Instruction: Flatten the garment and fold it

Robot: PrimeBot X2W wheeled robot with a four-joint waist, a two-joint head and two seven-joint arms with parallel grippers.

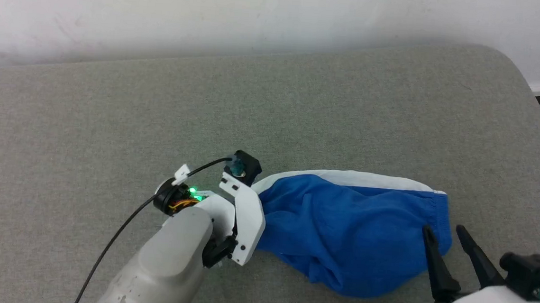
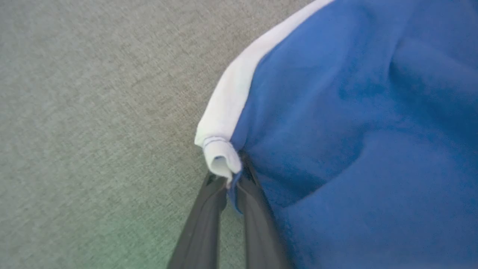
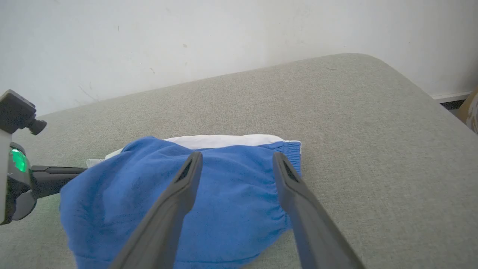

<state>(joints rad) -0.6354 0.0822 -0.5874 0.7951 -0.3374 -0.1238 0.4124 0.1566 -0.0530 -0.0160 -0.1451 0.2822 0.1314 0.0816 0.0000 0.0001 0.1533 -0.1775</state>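
The blue shorts (image 1: 340, 227) lie bunched on the grey cushion (image 1: 302, 101), right of centre and towards the near edge, with a white band along their far side. The left claw (image 2: 233, 179) is pinched tight on the shorts' left corner — seemingly just the rolled end of the white band, though the view is blurred. The right claw (image 1: 443, 228) hangs wide open over the right end — holding nothing.
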